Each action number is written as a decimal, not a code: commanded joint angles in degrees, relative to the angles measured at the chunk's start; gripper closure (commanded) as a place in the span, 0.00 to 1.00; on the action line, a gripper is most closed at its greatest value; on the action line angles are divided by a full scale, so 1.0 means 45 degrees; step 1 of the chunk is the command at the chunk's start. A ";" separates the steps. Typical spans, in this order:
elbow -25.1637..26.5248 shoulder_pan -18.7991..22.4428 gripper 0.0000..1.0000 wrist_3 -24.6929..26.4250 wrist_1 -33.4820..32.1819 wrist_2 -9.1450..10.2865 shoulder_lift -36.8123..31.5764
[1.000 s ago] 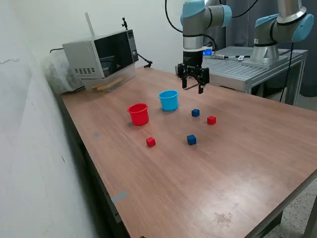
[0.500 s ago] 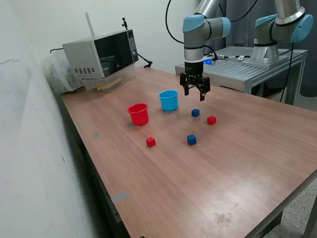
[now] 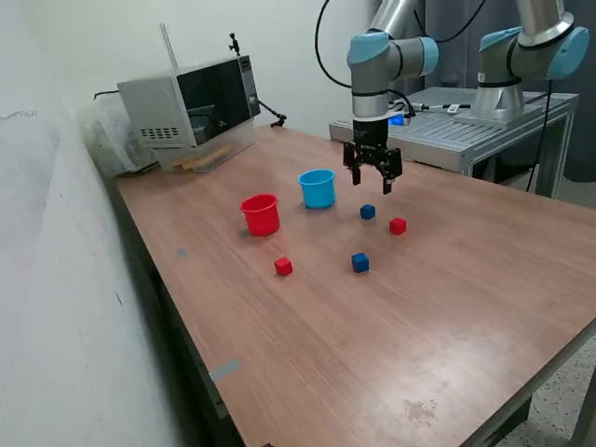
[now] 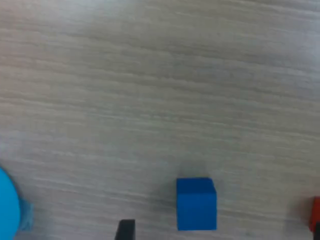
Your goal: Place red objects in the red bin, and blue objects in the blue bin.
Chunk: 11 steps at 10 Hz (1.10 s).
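At the upper left of the exterior view a grey microwave (image 3: 191,108) sits on the back corner of the wooden counter (image 3: 419,317), where it sat in the earlier frames. Moving right, the red bin (image 3: 260,213) stands upright left of centre, and a red cube (image 3: 283,266) lies below it, a little toward the exterior view's right. Next comes the blue bin (image 3: 318,188), upright, just right of and slightly above the red bin. None of these has shifted since a second ago.

Right of the blue bin, my end effector (image 3: 374,181) hangs above the counter with its fingers pointing down and spread apart, holding nothing. A second ago it was further left and higher in the frame, above the blue bin's right edge; it has since slid rightward and dropped lower, so it now hovers just above the upper blue cube (image 3: 368,212). That cube rests on the counter near the blue bin, untouched. A second blue cube (image 3: 360,263) lies lower in the frame, and another red cube (image 3: 398,225) sits just right of the upper blue one.

In the wrist view, the blue bin's rim (image 4: 7,207) shows at the lower left edge, one dark fingertip (image 4: 125,229) pokes in at the bottom, the blue cube (image 4: 196,203) lies right of it, and a sliver of red cube (image 4: 315,212) clips the lower right edge.
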 commanded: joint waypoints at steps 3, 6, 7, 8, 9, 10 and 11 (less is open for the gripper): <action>-0.0054 0.0050 0.00 -0.0248 -0.0561 0.0363 0.0536; -0.0093 0.0050 0.00 -0.0268 -0.0562 0.0324 0.0809; -0.0093 0.0031 0.00 -0.0268 -0.0543 0.0305 0.0849; -0.0093 0.0031 0.00 -0.0268 -0.0542 0.0304 0.0869; -0.0093 0.0031 0.00 -0.0268 -0.0542 0.0304 0.0946; -0.0093 0.0031 0.00 -0.0268 -0.0542 0.0304 0.1024; -0.0093 0.0031 0.00 -0.0364 -0.0523 0.0285 0.1064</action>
